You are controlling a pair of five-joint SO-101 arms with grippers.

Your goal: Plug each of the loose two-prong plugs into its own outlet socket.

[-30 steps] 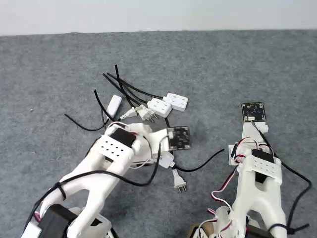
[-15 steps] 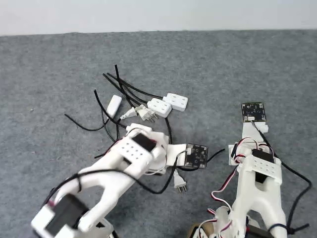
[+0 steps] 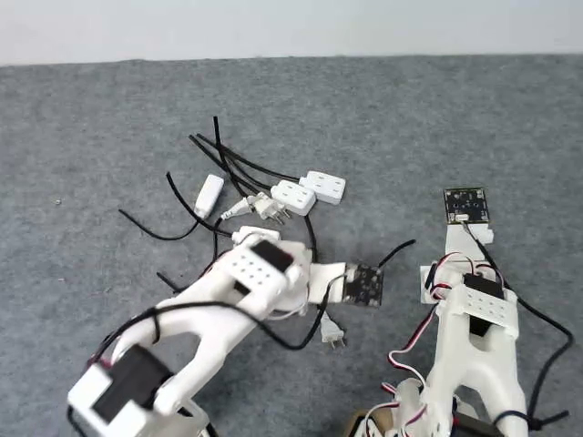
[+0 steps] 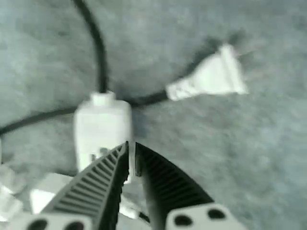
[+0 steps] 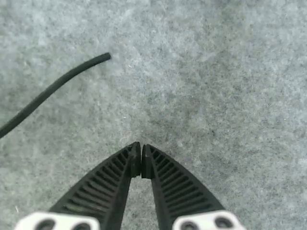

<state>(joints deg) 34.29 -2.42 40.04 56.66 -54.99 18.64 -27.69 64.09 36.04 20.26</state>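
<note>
Matt, fuzzy grey felt (image 3: 474, 118), finely fibrous. Smooth white plastic, faintly glossy, on plug (image 4: 211, 79) and sockets (image 3: 322, 186); bare metal prongs (image 3: 338, 343). Smooth black rubbery cord (image 5: 48, 93). Ribbed matt black plastic fingers (image 5: 168, 184); matt white plastic arms (image 3: 474, 350). Dark matt circuit board (image 3: 465, 206).

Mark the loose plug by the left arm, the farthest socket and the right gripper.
loose plug (image 3: 328, 331), high view, its white body
farthest socket (image 3: 323, 186), high view, its top face
right gripper (image 5: 140, 147), right wrist view, between its shut jaw tips
</note>
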